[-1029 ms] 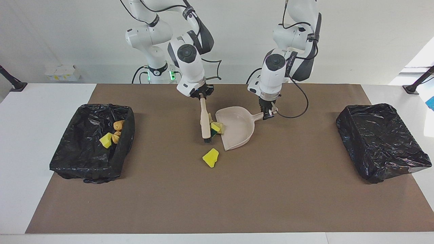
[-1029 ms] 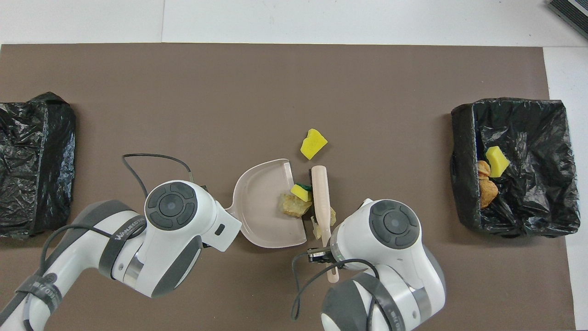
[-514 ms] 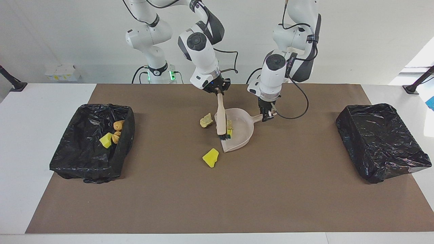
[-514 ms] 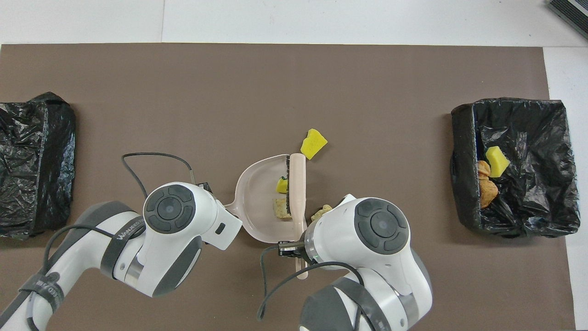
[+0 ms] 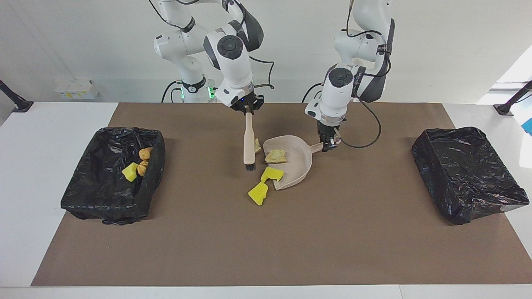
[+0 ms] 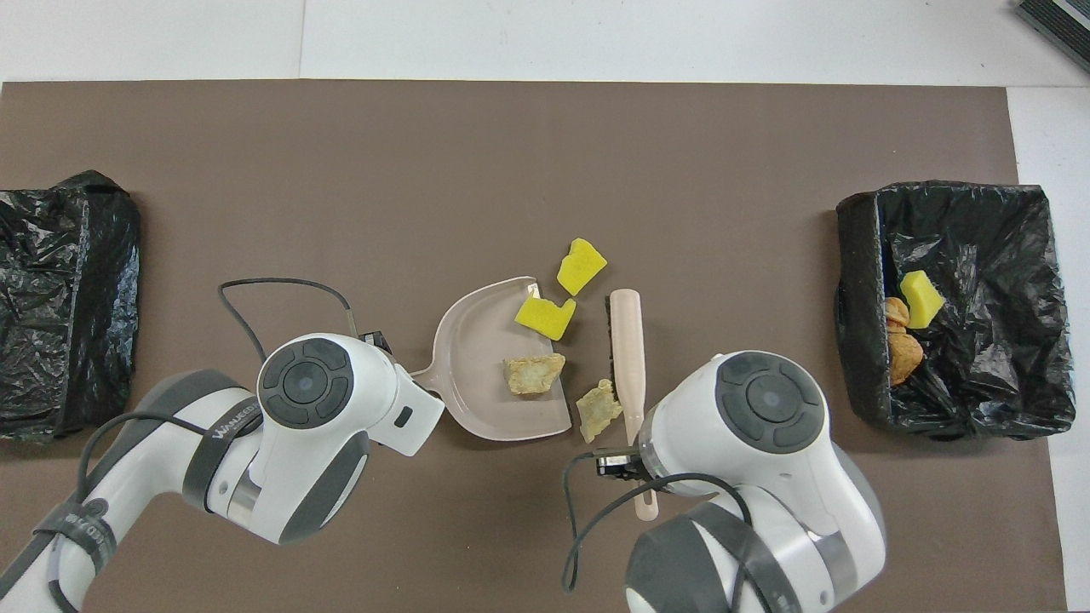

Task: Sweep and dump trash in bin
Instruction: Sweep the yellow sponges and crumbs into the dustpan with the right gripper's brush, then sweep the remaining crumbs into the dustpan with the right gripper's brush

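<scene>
Trash (image 5: 276, 156) is shown partly in the dustpan (image 5: 296, 164) mid-desk; its handle is clamped by the left gripper (image 5: 328, 143), the brush (image 5: 248, 143) by the right gripper (image 5: 247, 109).

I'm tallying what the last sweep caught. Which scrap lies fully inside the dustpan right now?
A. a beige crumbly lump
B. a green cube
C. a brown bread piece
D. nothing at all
A: a beige lump rests on the dustpan floor.
</scene>
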`<state>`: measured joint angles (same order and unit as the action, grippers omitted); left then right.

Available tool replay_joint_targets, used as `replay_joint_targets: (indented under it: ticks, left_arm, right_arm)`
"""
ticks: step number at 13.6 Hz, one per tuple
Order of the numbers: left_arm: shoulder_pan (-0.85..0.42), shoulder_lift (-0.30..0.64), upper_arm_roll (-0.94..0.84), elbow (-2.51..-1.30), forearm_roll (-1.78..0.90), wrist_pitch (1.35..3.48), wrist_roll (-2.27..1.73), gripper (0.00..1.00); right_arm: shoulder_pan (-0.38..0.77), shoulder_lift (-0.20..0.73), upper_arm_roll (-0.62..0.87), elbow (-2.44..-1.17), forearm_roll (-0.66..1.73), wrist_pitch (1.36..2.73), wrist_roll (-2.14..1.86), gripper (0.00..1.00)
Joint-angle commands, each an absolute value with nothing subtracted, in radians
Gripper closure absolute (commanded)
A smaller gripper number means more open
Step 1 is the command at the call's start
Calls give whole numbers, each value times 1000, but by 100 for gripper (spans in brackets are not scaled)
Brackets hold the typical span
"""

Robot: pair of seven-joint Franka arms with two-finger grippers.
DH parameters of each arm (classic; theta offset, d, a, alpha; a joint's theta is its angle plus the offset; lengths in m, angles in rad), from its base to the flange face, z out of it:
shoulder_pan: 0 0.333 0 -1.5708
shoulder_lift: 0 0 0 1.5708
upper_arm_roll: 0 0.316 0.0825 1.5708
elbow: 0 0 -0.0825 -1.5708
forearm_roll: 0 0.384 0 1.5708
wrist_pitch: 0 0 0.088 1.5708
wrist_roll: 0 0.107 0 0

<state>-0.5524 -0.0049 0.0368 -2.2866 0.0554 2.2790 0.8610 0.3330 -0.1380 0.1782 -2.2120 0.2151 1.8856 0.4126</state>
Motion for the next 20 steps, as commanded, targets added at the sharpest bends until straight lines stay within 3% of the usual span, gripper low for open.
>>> replay_joint_targets:
  ticks: [1,3,7,11,14,20]
  left_arm:
    - [-526,6,38,-2278,75,2278,818,100]
    - [-526,6,38,-2275,75,2257,792,100]
    - [-535,0,37,-2275,107,2232,834,100]
    - [-558,-9,35,-2286,109,2230,914,100]
    - [-580,-15,35,-2295,109,2230,917,100]
    - [-592,-21,31,-2302,107,2249,888,100]
  right_arm:
    - [217,-265,186,-2394,206,1914,281,100]
    - [192,-278,186,-2456,204,1943,248,100]
    - [208,-152,193,-2461,201,2083,236,100]
    - [308,7,195,-2329,212,2109,276,100]
    - [405,63,196,-2228,219,2109,426,100]
    - [515,72,202,-2183,333,2126,472,100]
